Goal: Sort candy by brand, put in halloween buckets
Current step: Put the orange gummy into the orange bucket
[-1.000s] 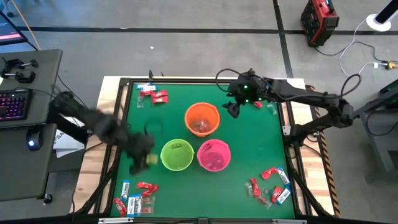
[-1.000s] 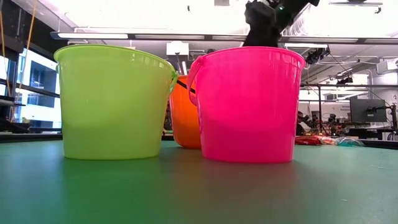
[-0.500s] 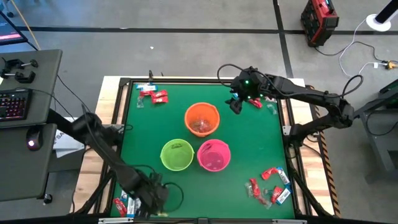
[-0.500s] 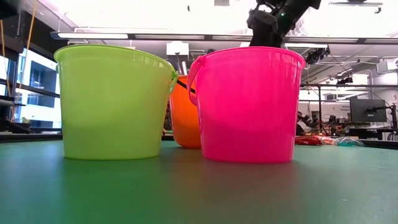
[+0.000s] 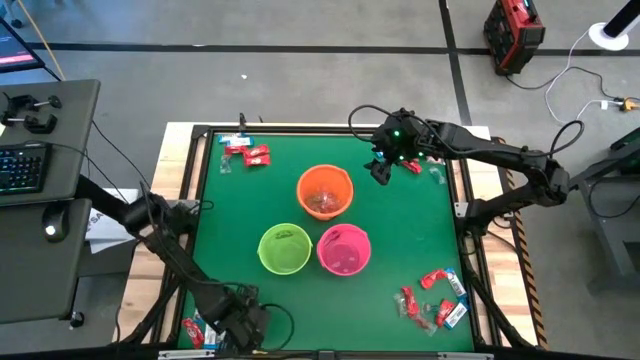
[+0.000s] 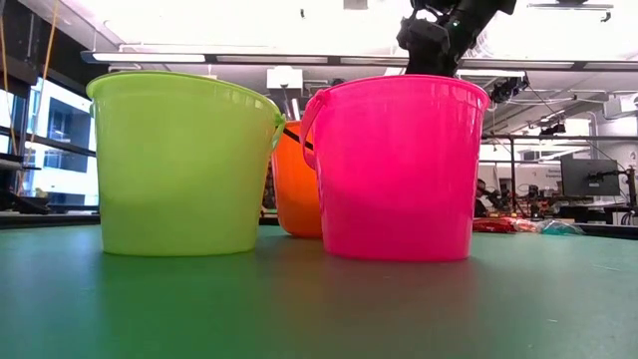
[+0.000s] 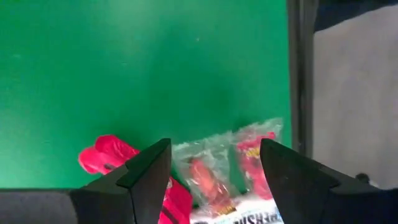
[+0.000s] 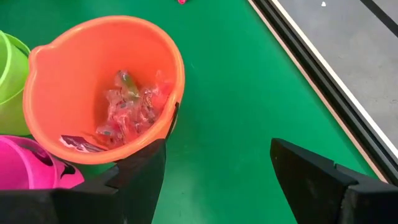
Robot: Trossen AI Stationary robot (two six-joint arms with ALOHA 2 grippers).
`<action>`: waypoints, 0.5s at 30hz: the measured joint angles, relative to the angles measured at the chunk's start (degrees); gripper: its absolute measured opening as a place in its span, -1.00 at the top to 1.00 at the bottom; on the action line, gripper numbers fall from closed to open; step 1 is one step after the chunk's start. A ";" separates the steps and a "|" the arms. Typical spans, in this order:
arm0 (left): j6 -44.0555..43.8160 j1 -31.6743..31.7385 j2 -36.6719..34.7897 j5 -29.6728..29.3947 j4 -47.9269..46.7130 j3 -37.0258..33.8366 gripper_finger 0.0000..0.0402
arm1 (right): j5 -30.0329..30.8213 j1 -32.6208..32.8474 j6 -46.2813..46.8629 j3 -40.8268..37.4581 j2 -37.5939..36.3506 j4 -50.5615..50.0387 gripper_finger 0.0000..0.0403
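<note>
My left claw (image 7: 214, 163) low over near-left corner of green surface (image 5: 400, 230), fingers apart, nothing between them; candy (image 7: 214, 171) in clear and red wrappers right beneath; my right claw (image 5: 380, 168) up near far-right side, fingers apart, empty, just beside orange bucket (image 5: 325, 191) holding clear-wrapped candy; green bucket (image 5: 284, 249) and pink bucket (image 5: 344, 249) mid-surface, touching; more candy piles (image 5: 432, 297) in near-right and far-left corners.

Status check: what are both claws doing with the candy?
Left gripper open over near-left candy pile. Right gripper open, empty, beside orange bucket. Nothing in the way.
</note>
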 joint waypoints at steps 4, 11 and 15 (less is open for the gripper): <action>0.21 0.19 1.22 0.03 -0.55 0.00 -0.17 | -0.01 0.02 0.28 0.00 0.00 0.00 -0.40; -0.10 0.42 2.28 -0.54 -1.68 -0.02 0.03 | -0.02 0.02 1.55 -0.02 0.00 0.04 -0.40; -1.20 0.36 3.12 -0.48 -1.64 -0.02 0.21 | -0.02 0.02 1.72 -0.04 0.01 0.03 -0.40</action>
